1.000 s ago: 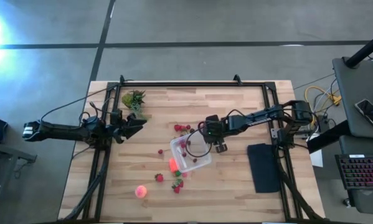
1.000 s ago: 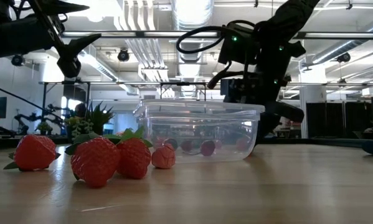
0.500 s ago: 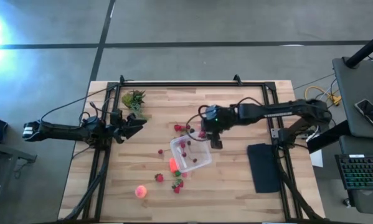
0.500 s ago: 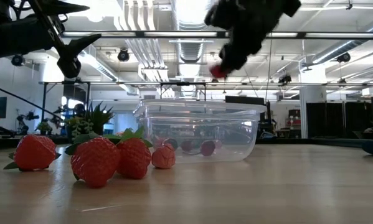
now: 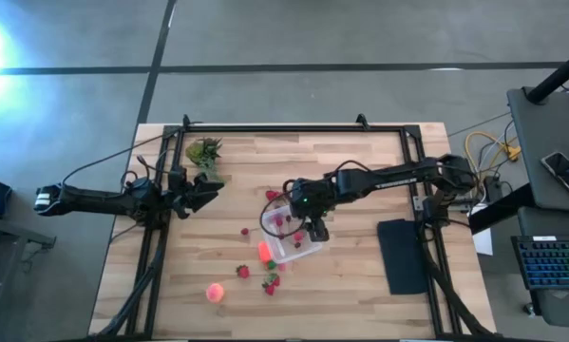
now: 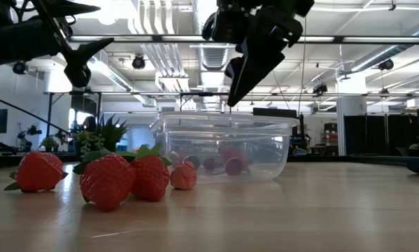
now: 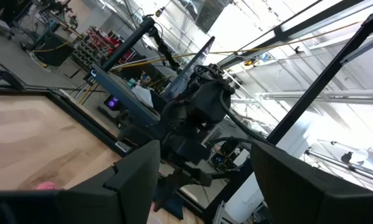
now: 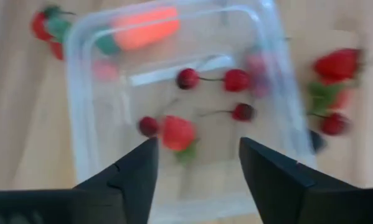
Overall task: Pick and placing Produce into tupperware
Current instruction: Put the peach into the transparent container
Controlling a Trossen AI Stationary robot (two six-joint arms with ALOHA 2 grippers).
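Wooden slats make up the worktop (image 5: 360,171), set on a grey concrete floor, with both arms reaching in from its sides. Farthest left, your left tool (image 5: 200,193) waits over the edge of the worktop, fingers apart and holding nothing; the green leafy clump (image 5: 204,151) lies just beyond it, and the round orange-pink fruit (image 5: 215,293) sits well off toward the near edge.

Moving right, loose strawberries (image 6: 108,180) lie scattered on the wood beside the tupperware (image 5: 290,234), on the left tool's side of it, while another cluster (image 5: 276,196) rests just past its far rim.

Over the tupperware itself hangs your right tool (image 5: 312,224), fingers spread and empty. Directly below it, the right wrist view shows a red strawberry (image 8: 177,132) lying on the clear floor among small dark cherries (image 8: 187,78), with an orange piece (image 8: 145,36) at the far wall. That berry looks freshly delivered, so the drop seems complete.

To do the next step well, lift straight up before swinging away, so a finger does not catch the rim and drag the light container. Then approach one loose berry from above, fingers straddling it, and close gently.

Right of everything lies the flat black pad (image 5: 401,255).
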